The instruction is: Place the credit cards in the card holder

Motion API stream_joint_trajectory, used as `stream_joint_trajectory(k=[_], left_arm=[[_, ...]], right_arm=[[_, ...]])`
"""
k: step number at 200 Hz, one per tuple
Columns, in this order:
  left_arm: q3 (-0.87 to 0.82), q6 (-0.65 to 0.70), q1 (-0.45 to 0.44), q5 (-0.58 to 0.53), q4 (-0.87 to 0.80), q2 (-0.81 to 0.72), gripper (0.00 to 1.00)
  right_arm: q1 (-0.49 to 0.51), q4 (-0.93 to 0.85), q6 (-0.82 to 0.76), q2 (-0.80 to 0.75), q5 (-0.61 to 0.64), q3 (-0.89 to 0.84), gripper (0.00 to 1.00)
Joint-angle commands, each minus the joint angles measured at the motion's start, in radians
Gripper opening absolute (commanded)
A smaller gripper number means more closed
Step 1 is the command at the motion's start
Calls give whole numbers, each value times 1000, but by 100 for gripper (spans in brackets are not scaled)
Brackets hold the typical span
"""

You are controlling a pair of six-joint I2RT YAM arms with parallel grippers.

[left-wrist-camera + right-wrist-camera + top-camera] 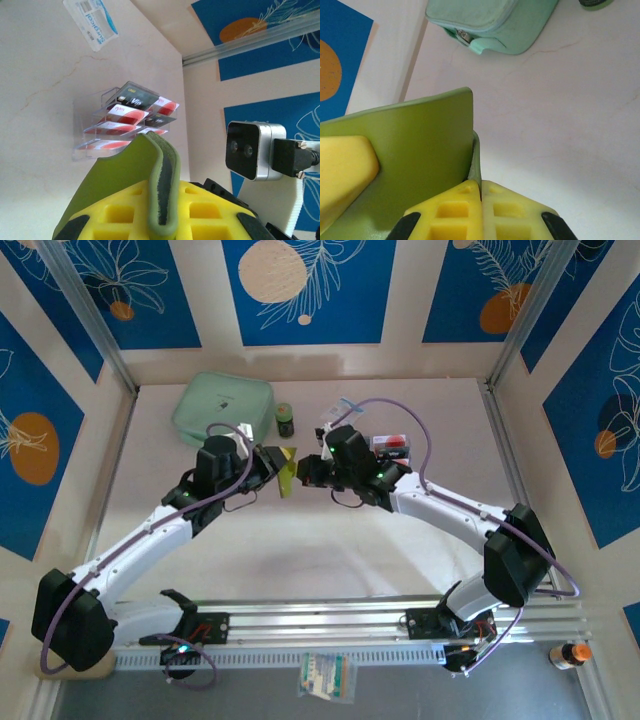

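Overhead and wrist views. I see both arms meeting over the middle of the pale worktop [300,565], with the small olive-green folding card holder [287,471] held between them. The left end effector [161,212] is closed narrow on the card holder. Its yellow pads [120,215] sit on either side of the folded, dark-lined edge, which stands up between them in the left wrist view. The right end effector [481,200] is pinched tight, its two yellow fingertips meeting on a thin flap of the same card holder. A broad green panel spreads to the left in that view, with a yellow pad of the other arm against it at the far left. The credit cards [127,116], some whitish with red dots and some black with light print, sit in the steps of a clear tiered stand [82,125]. The stand rests on the worktop just beside the right arm's wrist, apart from the card holder. A white-and-blue sachet [90,22] lies beyond the stand. At the far left of the worktop lies a mint-green zip pouch [222,408], with a small dark bottle [285,420] just beside it. I can also see the right wrist camera [250,150] from the left wrist.
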Motion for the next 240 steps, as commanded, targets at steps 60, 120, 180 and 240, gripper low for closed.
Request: stream_joint_trajectory(k=[60, 120, 180, 240], left_arm=[[116, -195, -5, 165, 489, -123, 0], [61, -122, 13, 174, 435, -104, 0], [-37, 48, 50, 205, 422, -101, 0], [-163, -96, 94, 288, 736, 25, 0]], right_arm=[[-90, -290, -13, 145, 198, -102, 0], [-61, -294, -29, -28, 128, -70, 0], [-162, -246, -40, -311, -25, -112, 0], [-173, -83, -53, -407, -265, -142, 61]])
